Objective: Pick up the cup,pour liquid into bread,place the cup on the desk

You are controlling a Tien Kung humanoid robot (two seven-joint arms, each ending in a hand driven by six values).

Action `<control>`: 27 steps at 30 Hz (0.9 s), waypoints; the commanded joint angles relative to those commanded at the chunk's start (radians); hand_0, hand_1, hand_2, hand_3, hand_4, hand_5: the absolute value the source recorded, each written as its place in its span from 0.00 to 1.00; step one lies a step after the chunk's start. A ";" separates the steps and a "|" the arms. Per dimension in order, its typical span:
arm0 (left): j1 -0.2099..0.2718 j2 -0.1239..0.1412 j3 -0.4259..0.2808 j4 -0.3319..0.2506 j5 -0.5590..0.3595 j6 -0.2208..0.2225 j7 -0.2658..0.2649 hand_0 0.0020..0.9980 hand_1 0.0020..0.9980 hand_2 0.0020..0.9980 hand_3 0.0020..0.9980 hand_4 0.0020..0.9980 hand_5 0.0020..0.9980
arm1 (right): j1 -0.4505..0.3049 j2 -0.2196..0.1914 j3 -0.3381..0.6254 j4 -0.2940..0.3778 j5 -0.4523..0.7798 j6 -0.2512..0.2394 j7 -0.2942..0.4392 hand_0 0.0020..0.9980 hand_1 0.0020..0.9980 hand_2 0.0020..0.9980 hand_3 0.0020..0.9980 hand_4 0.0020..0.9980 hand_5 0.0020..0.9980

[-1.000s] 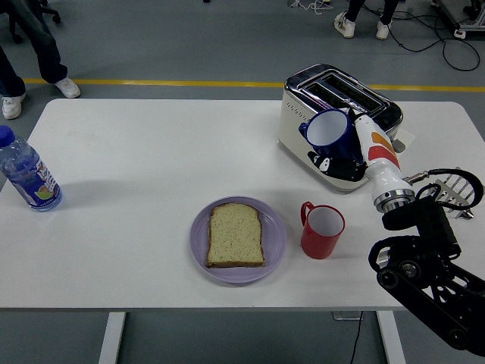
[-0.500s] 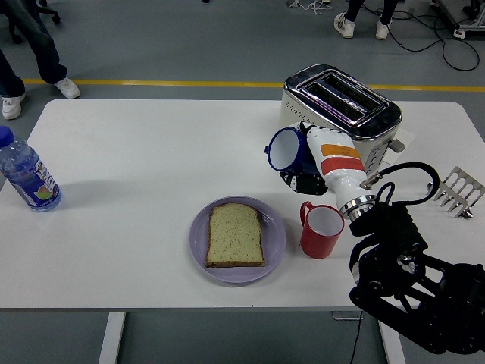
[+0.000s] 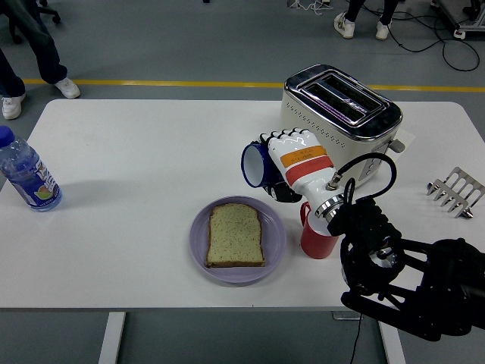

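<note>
Blue is the cup [image 3: 260, 164] I am holding, and it has moved a lot in the last second. It was up by the toaster [image 3: 339, 106] near the far right of the table [image 3: 136, 152]. Now it hangs in the air over the middle of the table, just past the far right edge of the purple plate [image 3: 276, 239]. It is tipped on its side, and its white mouth faces left. I think this means the pick-up is done and the pour is starting. I cannot see any liquid coming out yet.

My right hand [image 3: 292, 163] is white with an orange stripe. Its fingers [image 3: 282, 138] are wrapped tight around the cup, over the top of it. The hand has come in from the right side toward the plate.

The bread [image 3: 236, 235] lies flat on the plate, near the front edge of the table. The cup's mouth is not quite over the bread yet, so I think it needs to go a bit more left and toward me.

A red mug [image 3: 317, 233] stands just right of the plate, partly hidden under my arm. A water bottle [image 3: 27, 173] stands at the left edge. I cannot see my left hand.
</note>
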 joint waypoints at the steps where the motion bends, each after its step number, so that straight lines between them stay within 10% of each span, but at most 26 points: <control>1: 0.001 0.000 0.000 0.000 -0.001 0.000 0.000 0.64 0.65 0.66 0.55 0.32 0.84 | 0.007 0.000 -0.008 -0.002 -0.002 0.008 -0.003 0.36 0.35 0.52 0.54 0.74 0.00; 13: 0.013 -0.001 0.017 0.000 -0.009 0.000 0.000 0.64 0.65 0.66 0.55 0.32 0.84 | 0.122 -0.002 -0.153 -0.025 -0.087 0.188 -0.034 0.38 0.37 0.53 0.55 0.69 0.00; 27: 0.017 -0.003 0.019 0.000 -0.011 -0.001 0.000 0.64 0.65 0.66 0.55 0.32 0.83 | 0.155 0.009 -0.222 -0.012 -0.140 0.162 -0.034 0.40 0.39 0.54 0.55 0.67 0.00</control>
